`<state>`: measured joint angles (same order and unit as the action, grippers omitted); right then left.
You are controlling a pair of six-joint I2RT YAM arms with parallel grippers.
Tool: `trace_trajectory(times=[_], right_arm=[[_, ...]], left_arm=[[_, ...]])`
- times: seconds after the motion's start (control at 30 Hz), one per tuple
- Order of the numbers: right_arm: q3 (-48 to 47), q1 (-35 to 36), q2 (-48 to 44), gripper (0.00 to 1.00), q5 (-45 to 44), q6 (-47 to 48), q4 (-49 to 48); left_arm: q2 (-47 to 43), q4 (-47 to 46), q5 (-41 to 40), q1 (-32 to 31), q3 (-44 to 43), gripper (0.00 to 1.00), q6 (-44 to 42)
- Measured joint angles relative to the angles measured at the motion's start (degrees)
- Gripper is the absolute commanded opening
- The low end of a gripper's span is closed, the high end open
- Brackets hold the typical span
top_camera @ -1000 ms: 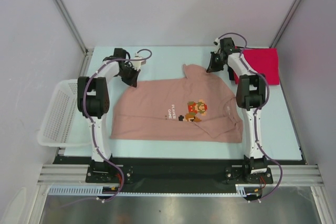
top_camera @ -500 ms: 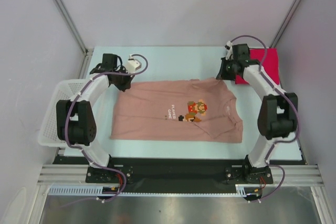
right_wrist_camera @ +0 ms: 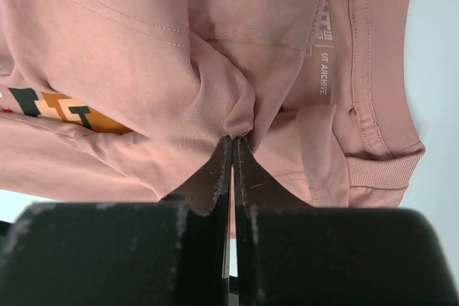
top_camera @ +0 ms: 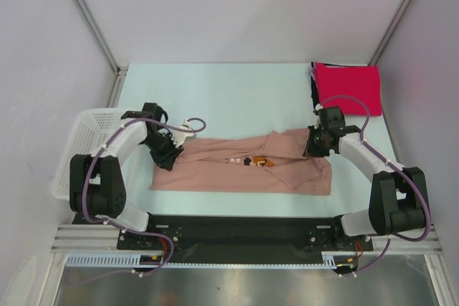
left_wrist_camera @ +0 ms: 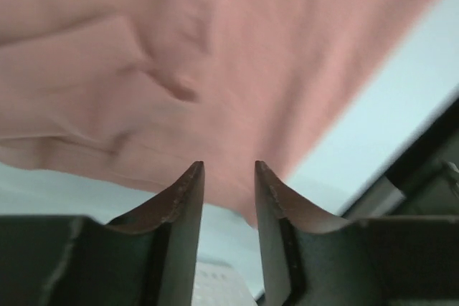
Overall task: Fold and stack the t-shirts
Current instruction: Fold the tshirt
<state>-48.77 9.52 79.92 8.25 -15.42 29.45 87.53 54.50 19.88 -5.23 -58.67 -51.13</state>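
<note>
One pink t-shirt [top_camera: 237, 170] | right claw [right_wrist_camera: 232, 140] pinching it | left claw [left_wrist_camera: 228, 168] parted, holding nothing | basket [top_camera: 68, 166] at left

Lighting's bright and flat everywhere, looks like soft light from overhead. In the top view the arms only drop faint shadows on the pale table [top_camera: 237, 98], no glare, and it's crisp. The left wrist view is mushy: the pink t-shirt [left_wrist_camera: 215, 48] is smeared and the left gripper [left_wrist_camera: 228, 170] is dark. The right wrist view is sharp, with stitching and neck label readable. The right gripper [right_wrist_camera: 232, 145] is near black, fuzzy up close.
</note>
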Motion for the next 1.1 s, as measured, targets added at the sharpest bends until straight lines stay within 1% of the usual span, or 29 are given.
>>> trace_trajectory(times=[0.1,0.13,0.17,0.2,0.27,0.37,0.43,0.53,0.6,0.67,0.73,0.83,0.93,1.07,1.1], right_arm=[[0.2,0.0,0.0,0.0,-0.5,0.0,-0.4],[0.2,0.0,0.0,0.0,-0.6,0.0,-0.7],[0.2,0.0,0.0,0.0,-0.7,0.0,-0.9],[0.2,0.0,0.0,0.0,-0.9,0.0,-1.0],[0.1,0.0,0.1,0.0,-1.0,0.0,-1.1],[0.1,0.0,0.3,0.0,-0.9,0.0,-1.2],[0.1,0.0,0.3,0.0,-0.9,0.0,-1.4],[0.1,0.0,0.3,0.0,-0.9,0.0,-1.6],[0.1,0.0,0.3,0.0,-0.9,0.0,-1.8],[0.1,0.0,0.3,0.0,-0.9,0.0,-2.0],[0.1,0.0,0.3,0.0,-1.0,0.0,-2.0],[0.1,-0.1,0.3,0.0,-1.0,0.0,-2.0],[0.1,-0.2,0.3,0.0,-1.1,0.0,-2.0],[0.1,-0.3,0.3,0.0,-1.2,0.0,-2.0],[0.1,-0.3,0.3,0.0,-1.2,0.0,-2.0]], left_arm=[[-0.6,8.5,0.8,0.0,-1.2,0.35,-3.6],[-1.1,10.1,0.8,0.0,-1.8,0.38,-3.8],[-1.9,10.0,0.6,0.0,-2.3,0.41,-3.6],[-2.9,8.9,0.1,0.0,-3.0,0.47,-2.7],[-5.2,3.7,-0.8,0.0,-4.1,0.54,0.1],[-6.5,-4.5,-2.4,-0.2,-5.3,0.52,5.7],[-4.7,-8.7,-3.3,-1.0,-7.0,0.52,9.3],[-0.5,-14.4,-6.2,-4.7,-6.8,0.54,12.2],[1.4,-17.2,-8.0,-8.0,-4.6,0.51,12.8],[3.4,-18.4,-9.8,-11.0,-2.3,0.51,13.2],[5.3,-19.2,-11.6,-12.4,-1.0,0.51,13.3],[7.8,-21.6,-15.5,-12.4,0.2,0.48,13.6],[8.4,-23.6,-18.4,-12.1,1.0,0.47,13.8],[8.5,-26.1,-20.3,-12.0,1.6,0.46,14.2],[8.6,-26.5,-20.4,-12.0,1.7,0.4,14.3]])
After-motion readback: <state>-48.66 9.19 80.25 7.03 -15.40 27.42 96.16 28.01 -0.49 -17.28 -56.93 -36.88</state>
